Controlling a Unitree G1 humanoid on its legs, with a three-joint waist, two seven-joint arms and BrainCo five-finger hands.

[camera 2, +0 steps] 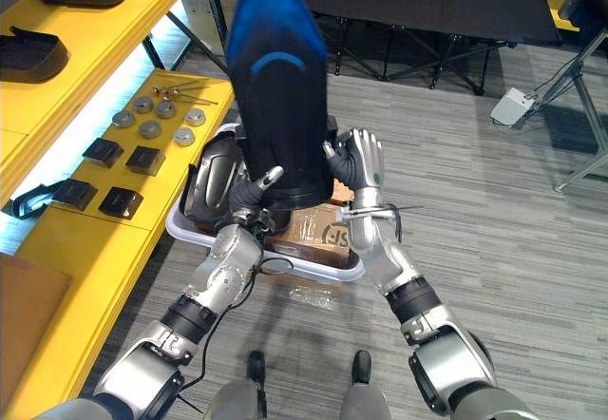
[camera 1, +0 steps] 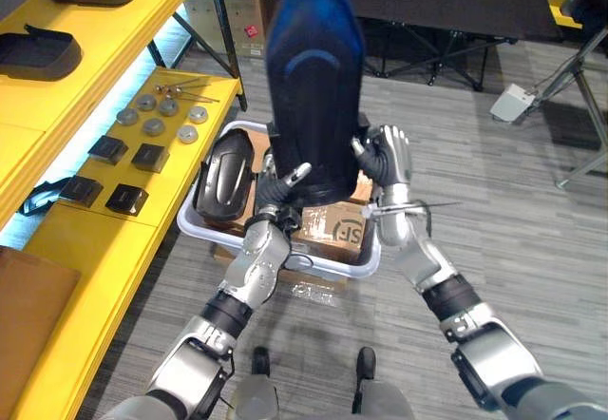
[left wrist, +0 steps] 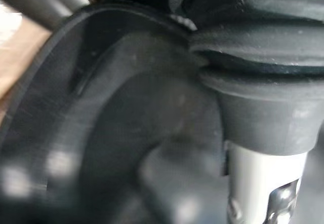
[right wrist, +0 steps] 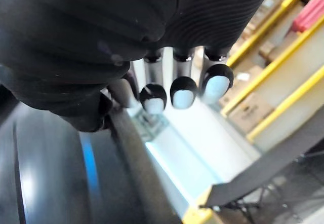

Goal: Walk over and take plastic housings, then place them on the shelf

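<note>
Housing (camera 1: pixel 313 78) upright between straight-fingered right hand (camera 1: pixel 391 162) and left hand (camera 1: pixel 280 190), grip hidden.

The raised housing (camera 1: pixel 313 78) is dark, smooth plastic with a soft blue sheen, and the second housing (camera 1: pixel 226 175) in the bin (camera 1: pixel 187 220) is glossier black plastic; the bin is pale smooth plastic and the box (camera 1: pixel 332 225) in it printed brown cardboard. The shelf (camera 1: pixel 142 216) has a smooth yellow painted face carrying dull grey metal discs (camera 1: pixel 154 126) and matt black square parts (camera 1: pixel 106 149), above rough grey ribbed carpet on the floor (camera 1: pixel 503 211). The right hand (camera 1: pixel 392 159) has bare silver metal fingers (right wrist: pixel 183 93) with smooth pale, dark-rimmed tips and a matt, ribbed cover.
</note>
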